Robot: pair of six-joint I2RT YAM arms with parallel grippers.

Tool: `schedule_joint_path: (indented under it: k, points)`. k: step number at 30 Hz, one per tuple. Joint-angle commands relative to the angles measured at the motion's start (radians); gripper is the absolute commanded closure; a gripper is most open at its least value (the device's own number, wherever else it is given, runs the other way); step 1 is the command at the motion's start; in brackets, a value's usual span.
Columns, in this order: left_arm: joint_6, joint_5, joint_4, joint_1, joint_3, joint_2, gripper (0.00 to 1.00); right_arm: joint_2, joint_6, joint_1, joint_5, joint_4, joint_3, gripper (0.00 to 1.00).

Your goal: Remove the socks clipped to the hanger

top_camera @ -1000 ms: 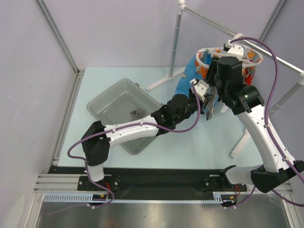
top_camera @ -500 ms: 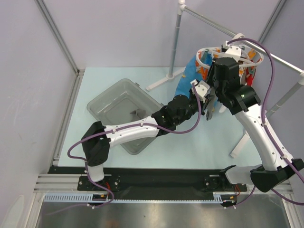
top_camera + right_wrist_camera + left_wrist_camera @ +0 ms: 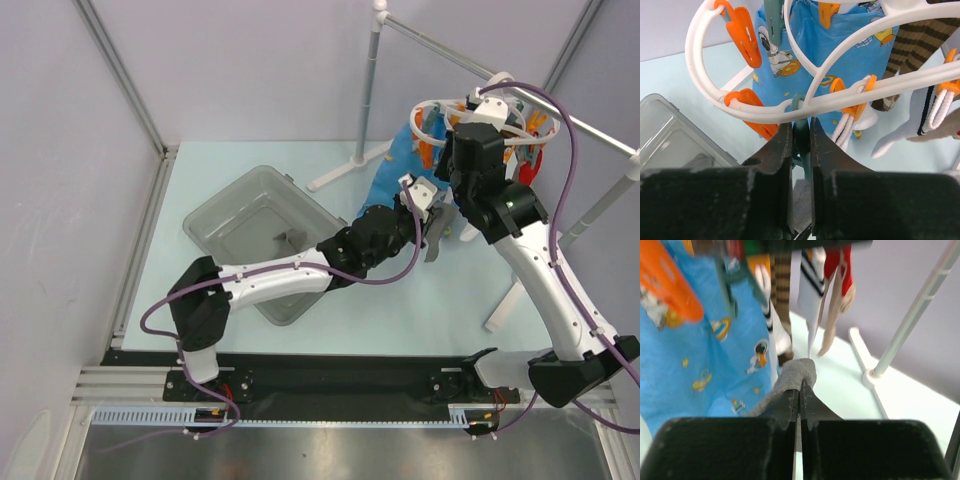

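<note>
The grey sock point(image 3: 796, 374) is light, limp fabric that should stretch before it slips, so it is best held low, away from its clip. The left gripper point(image 3: 800, 390) pinches it shut beneath the hanger point(image 3: 689, 54). The right gripper point(image 3: 801, 134) squeezes a green clip point(image 3: 801, 124). Compared with a second ago, the hanger has swung slightly and the left gripper has eased back.

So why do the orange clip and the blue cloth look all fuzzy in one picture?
Left wrist view: the orange clip and blue cloth sit very near the lens, so they smear; the grey sock pinched in the left gripper looks a bit sharper. Right wrist view: the hanger is crisp. Top view: even light, only faint shadows.
</note>
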Motion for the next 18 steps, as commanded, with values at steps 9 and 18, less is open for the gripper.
schedule_joint_path:
  k: [9, 18]
  points:
    - [-0.097, -0.117, -0.135, 0.091, -0.226, -0.317, 1.0, -0.097, 0.026, -0.003, -0.139, -0.033, -0.023, 0.37]
    - [-0.163, -0.07, -0.477, 0.314, -0.382, -0.639, 1.0, -0.308, 0.042, -0.005, -0.355, -0.118, -0.201, 0.0]
